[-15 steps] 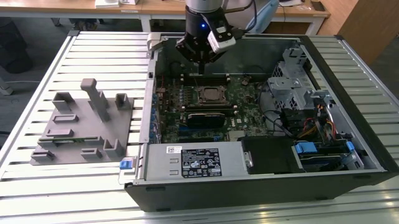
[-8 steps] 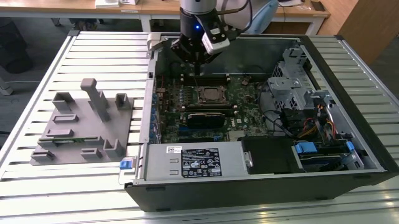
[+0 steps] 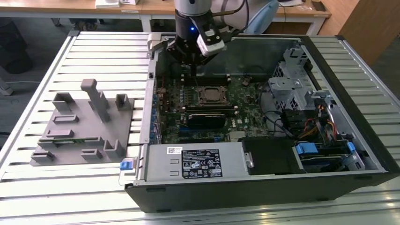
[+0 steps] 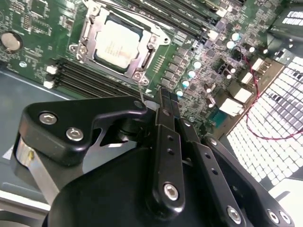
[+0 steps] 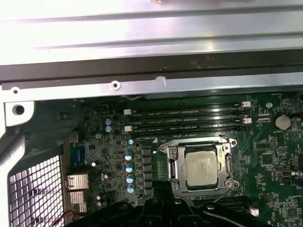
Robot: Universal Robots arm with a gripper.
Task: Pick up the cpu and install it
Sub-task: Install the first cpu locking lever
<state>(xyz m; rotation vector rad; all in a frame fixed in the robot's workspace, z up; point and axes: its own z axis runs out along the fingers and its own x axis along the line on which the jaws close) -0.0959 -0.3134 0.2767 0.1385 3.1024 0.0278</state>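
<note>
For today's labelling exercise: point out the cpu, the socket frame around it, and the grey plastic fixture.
cpu [image 5: 203,165], first wrist view, middle of its metal top.
socket frame [image 5: 173,165], first wrist view, one side rail.
grey plastic fixture [image 3: 81,129], exterior view, flat base between its posts.

cpu [image 5: 203,166]: silvery-grey | motherboard [image 5: 274,161]: green | fixture [image 3: 81,126]: grey | hand [image 4: 163,101]: black

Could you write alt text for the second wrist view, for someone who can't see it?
A silvery square cpu sits inside its metal socket frame on a green motherboard. The robot's black gripper is in the foreground, its fingers pressed together with nothing between them. Dark memory slots run beside the socket.
</note>
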